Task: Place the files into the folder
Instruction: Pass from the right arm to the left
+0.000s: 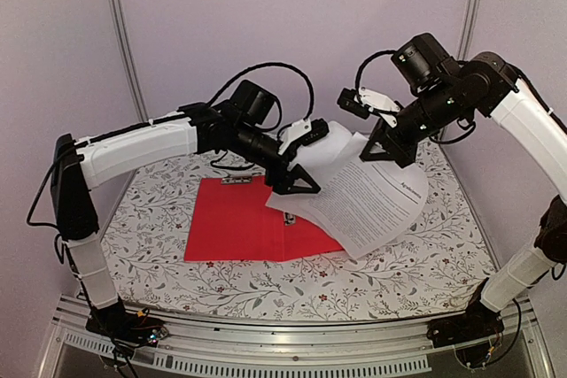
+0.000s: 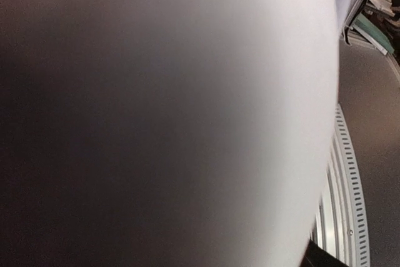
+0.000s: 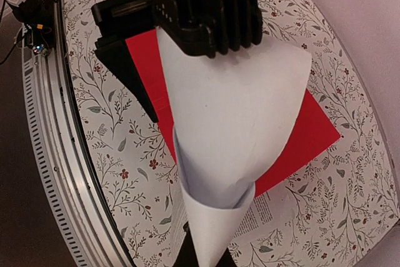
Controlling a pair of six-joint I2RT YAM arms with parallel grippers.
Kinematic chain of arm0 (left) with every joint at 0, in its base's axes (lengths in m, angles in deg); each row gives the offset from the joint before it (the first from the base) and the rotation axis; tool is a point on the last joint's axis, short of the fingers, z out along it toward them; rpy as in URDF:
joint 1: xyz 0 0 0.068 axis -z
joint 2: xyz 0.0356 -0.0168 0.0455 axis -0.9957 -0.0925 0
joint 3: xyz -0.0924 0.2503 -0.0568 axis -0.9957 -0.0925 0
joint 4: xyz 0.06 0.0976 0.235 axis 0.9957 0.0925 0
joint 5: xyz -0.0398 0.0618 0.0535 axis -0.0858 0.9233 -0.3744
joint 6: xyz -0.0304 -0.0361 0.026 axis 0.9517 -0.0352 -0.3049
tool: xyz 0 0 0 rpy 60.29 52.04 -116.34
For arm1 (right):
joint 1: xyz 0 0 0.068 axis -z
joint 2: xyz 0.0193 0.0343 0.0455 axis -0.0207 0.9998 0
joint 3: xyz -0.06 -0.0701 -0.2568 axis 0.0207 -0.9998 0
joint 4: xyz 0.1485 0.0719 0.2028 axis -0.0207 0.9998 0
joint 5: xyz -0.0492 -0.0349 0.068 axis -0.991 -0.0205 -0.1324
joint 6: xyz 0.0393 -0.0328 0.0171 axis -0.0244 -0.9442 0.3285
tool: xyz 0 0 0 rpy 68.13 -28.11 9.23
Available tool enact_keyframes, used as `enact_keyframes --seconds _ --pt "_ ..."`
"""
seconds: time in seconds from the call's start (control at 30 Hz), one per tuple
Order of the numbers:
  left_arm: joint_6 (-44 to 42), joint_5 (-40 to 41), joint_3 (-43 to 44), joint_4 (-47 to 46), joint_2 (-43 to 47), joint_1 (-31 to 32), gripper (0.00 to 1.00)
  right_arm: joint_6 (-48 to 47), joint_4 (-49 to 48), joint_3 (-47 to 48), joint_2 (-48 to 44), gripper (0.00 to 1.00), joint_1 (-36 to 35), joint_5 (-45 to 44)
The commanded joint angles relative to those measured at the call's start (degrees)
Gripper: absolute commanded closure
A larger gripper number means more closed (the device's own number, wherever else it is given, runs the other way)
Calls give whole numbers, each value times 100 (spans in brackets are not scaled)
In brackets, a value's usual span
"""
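while my right jaws pinch the files (image 1: 372, 201) by their top edge, sheets sag curled over the worktop (image 1: 425, 263) | left jaws: by sheets' left edge, cannot tell if spread | folder (image 1: 235, 223): flat, right end under files

L arm (image 1: 133, 150) reaches in from the left, forearm about level, wrist angled down. The left gripper (image 1: 297, 183) sits low at centre, jaws possibly apart, its own cam blocked. R arm (image 1: 523, 117) arches high, wrist tipped down-left. The right gripper (image 1: 390, 150) has its 2 fingers clamped on the files (image 1: 372, 205).
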Motion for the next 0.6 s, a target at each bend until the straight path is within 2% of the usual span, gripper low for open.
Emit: enact_keyframes --seconds 0.0,0.2,0.33,0.5,0.57 --pt "111 -513 222 108 -265 143 33 9 -354 -162 45 100 -32 -83" --pt "544 -559 -144 -623 -236 147 59 117 -610 -405 79 100 -19 -370" --pt "731 -429 -487 -1081 -69 136 71 240 -610 -455 149 99 60 -515" --pt "887 -253 -699 -1458 -50 126 100 373 -634 -465 203 96 151 -310" --pt "941 -171 -737 -1531 -61 125 100 388 -630 -472 212 94 161 -289"
